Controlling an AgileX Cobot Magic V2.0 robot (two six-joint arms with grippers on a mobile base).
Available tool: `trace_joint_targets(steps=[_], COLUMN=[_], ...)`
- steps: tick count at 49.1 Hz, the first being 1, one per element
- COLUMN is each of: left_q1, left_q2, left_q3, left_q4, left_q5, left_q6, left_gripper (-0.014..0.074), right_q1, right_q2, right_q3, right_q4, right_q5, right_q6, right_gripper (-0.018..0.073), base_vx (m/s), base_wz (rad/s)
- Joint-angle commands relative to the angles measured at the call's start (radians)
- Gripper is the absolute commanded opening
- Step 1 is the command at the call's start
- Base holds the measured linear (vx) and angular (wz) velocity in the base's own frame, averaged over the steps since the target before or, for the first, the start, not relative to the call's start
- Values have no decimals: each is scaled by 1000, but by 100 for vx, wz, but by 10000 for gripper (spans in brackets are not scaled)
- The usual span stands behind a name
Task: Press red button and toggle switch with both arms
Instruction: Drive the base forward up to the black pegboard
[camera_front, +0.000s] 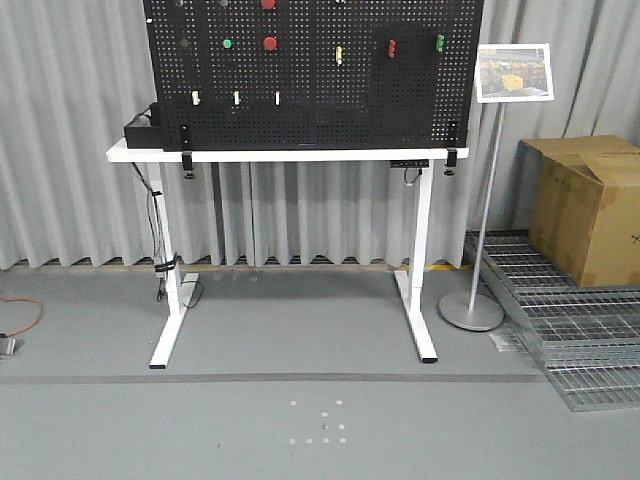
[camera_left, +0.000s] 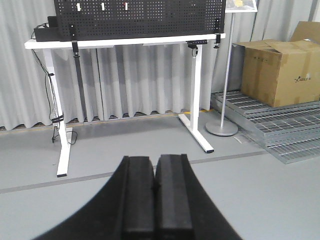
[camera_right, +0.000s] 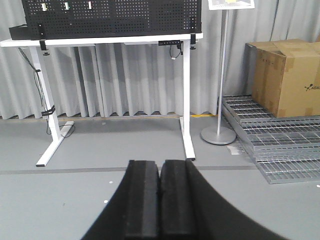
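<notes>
A black pegboard (camera_front: 315, 75) stands on a white table (camera_front: 290, 154) across the room. A red round button (camera_front: 270, 43) sits on it beside a green one (camera_front: 227, 43), and another red button (camera_front: 268, 4) shows at the top edge. A dark round knob (camera_front: 185, 42) shows faintly to the left; I cannot make out a ring or lever on it. My left gripper (camera_left: 155, 159) is shut and empty, low over the grey floor. My right gripper (camera_right: 160, 162) is also shut and empty. Both are far from the board, and neither shows in the front view.
A sign stand (camera_front: 472, 310) stands right of the table. A cardboard box (camera_front: 590, 205) sits on metal grates (camera_front: 570, 330) at the far right. Cables (camera_front: 158, 240) hang down the table's left leg. Grey curtains hang behind.
</notes>
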Motion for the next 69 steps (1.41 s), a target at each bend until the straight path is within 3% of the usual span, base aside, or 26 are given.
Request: trace_joint_targets(steps=[1,42,69], left_q1=[-1,-1,-1], left_q2=[-16,-16,-16], left_q3=[34,34,34], left_q4=[0,0,0], left_q5=[-80,-80,-80], left_q6=[-8,-8,-8], left_gripper=[2,2,2], right_q1=[-4,-4,-4], right_q2=[-16,-16,-16], right_q3=[11,11,11], right_q4=[-8,-8,-8], right_q5=[-82,-82,-82], right_q6=[-5,-5,-5], right_gripper=[-3,-3,-3], base_vx=[0,2,30], base_wz=[0,0,-2])
